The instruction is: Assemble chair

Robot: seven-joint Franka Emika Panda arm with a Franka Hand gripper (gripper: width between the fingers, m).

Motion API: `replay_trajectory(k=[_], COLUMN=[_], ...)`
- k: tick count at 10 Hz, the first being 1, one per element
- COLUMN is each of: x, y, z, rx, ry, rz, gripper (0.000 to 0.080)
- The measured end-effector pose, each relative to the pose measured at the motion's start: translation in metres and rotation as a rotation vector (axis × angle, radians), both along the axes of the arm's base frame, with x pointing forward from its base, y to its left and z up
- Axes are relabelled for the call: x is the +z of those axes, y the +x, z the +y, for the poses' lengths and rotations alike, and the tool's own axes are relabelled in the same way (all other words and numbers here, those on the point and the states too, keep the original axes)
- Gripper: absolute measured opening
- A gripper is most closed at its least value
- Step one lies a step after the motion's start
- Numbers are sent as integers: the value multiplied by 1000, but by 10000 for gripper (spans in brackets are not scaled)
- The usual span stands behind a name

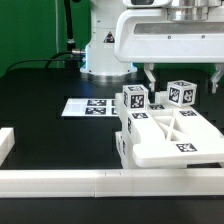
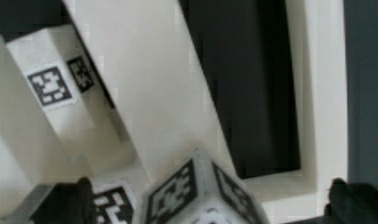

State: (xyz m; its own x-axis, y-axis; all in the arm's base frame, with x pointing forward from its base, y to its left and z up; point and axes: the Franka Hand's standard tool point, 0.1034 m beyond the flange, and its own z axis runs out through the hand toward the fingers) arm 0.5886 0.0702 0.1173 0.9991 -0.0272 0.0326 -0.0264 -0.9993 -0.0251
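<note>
The chair [image 1: 170,138] is a chunky white tagged structure at the exterior view's right, in front of the arm's base. Two tagged white cubes stand up from its back edge, one cube [image 1: 135,98] nearer the middle and the other cube [image 1: 182,93] to the right of it. My gripper [image 1: 183,78] hangs open just above the right-hand cube, one finger on each side and clear of it. In the wrist view the gripper [image 2: 204,200] has that cube's tagged corner [image 2: 212,188] between its dark fingertips [image 2: 61,202], and nothing is held. White chair pieces [image 2: 150,90] stretch away beyond the cube.
The marker board [image 1: 88,106] lies flat on the black table left of the chair. A long low white border rail [image 1: 100,182] runs along the front, with a short piece [image 1: 8,145] at the left. The arm's base [image 1: 105,50] stands behind.
</note>
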Motion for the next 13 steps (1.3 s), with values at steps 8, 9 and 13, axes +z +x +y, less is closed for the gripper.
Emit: replay_trajectory(k=[8,9,13], x=[0,0,0], y=[1,1,1], z=[-5,-5,-2], rx=[384,383,95], ry=[-35,-35,-22], rz=[-6,-6,-11], gripper=[463,281,284])
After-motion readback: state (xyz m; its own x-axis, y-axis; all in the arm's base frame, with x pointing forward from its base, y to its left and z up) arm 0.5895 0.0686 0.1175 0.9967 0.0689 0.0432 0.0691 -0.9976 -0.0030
